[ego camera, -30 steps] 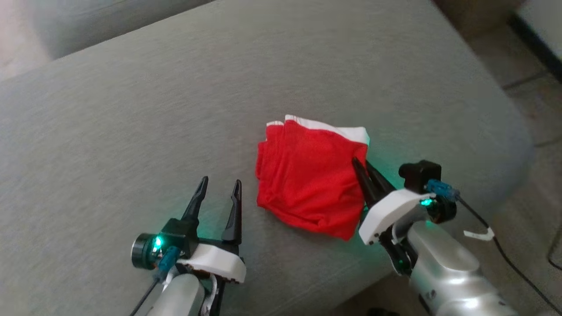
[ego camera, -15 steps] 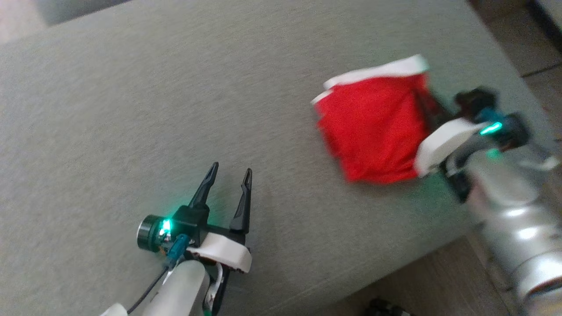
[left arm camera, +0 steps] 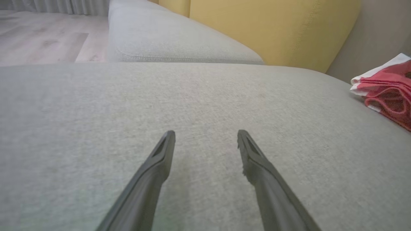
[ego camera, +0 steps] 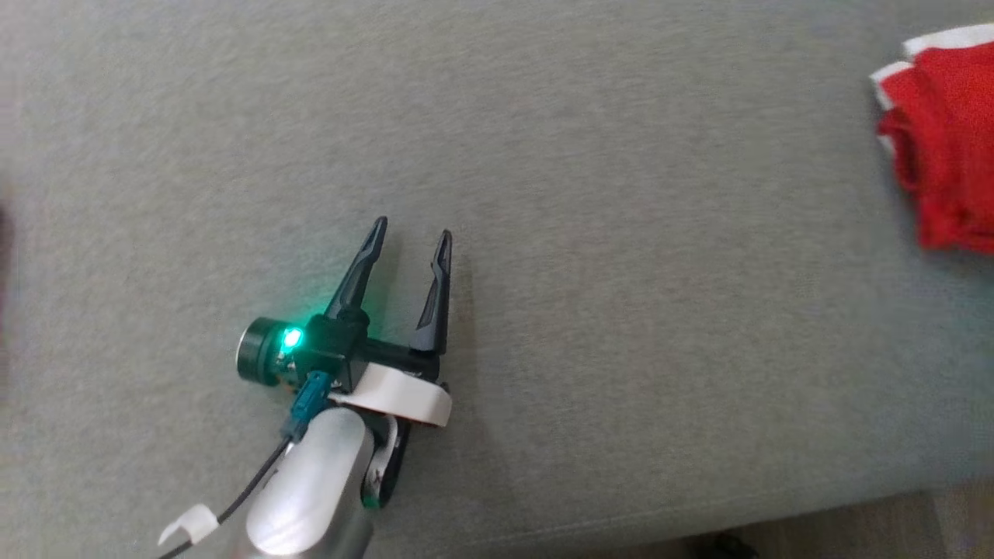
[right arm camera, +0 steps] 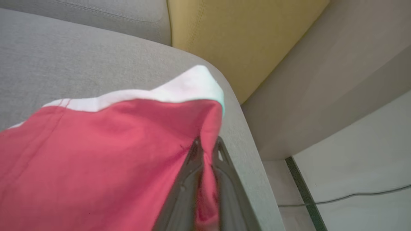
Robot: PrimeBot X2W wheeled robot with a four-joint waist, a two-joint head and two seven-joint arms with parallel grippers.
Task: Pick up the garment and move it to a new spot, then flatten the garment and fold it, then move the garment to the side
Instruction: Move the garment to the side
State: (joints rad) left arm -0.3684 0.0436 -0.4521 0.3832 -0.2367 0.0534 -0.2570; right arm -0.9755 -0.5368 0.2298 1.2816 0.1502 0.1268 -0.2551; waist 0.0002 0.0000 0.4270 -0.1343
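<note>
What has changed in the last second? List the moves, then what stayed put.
The right gripper, shut on an edge of the folded red garment, has pulled it across the grey sofa cushion to the robot's right, far from the left gripper that it lay beside. The head view itself shifted too. Unchanged: the grip, the garment's fold, and the left gripper, open over bare cushion.

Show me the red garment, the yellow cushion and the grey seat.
red garment (right arm camera: 96, 154): right wrist view, middle of the red cloth.
yellow cushion (left arm camera: 273, 29): left wrist view, its front face.
grey seat (ego camera: 543, 194): head view, bare top surface.
</note>
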